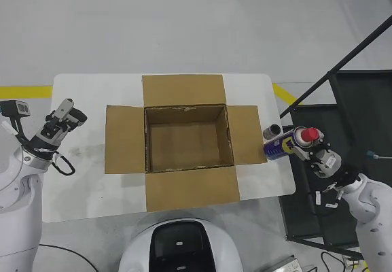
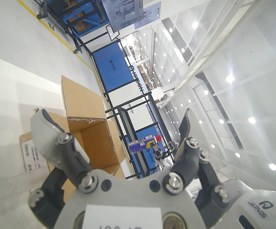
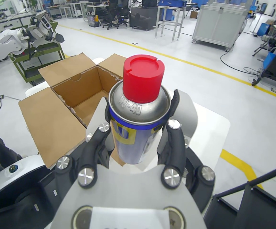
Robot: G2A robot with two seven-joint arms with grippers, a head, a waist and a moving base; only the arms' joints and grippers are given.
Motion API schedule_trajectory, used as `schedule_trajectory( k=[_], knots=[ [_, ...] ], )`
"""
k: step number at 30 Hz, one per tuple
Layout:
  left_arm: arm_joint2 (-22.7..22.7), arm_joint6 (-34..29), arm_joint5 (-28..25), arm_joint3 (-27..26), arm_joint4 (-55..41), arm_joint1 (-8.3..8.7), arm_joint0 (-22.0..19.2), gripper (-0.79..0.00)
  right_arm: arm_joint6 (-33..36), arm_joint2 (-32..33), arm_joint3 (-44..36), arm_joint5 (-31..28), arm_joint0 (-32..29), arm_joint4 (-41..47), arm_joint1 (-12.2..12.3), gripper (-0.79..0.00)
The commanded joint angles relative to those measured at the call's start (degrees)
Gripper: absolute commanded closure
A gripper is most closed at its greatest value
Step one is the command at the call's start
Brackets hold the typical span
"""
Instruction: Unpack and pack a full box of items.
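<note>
An open cardboard box stands mid-table with all flaps folded out, and its inside looks bare. Just past the box's right flap, my right gripper is shut on a blue spray can with a red cap, held above the table's right edge. In the right wrist view the fingers clamp the spray can on both sides, with the box beyond it. My left gripper hovers over the table's left side, open and holding nothing. Its wrist view shows the box and the far-off spray can.
The white table has bare room left of the box and at its back. A small dark cylinder lies by the right flap, close to the can. A black metal rack stands right of the table.
</note>
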Motion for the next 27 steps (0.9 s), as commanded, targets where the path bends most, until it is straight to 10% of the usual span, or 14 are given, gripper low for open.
schedule_trajectory(
  k=[1, 27],
  knots=[
    [0.0, 0.0, 0.0, 0.0, 0.0, 0.0, 0.0, -0.785, -3.29, 0.18, 2.22, 0.5, -0.73, -1.16, -0.18, 0.0],
    [0.0, 0.0, 0.0, 0.0, 0.0, 0.0, 0.0, -0.785, -9.5, -1.67, 5.98, 3.12, -1.58, -6.06, -0.73, 0.0]
  ],
)
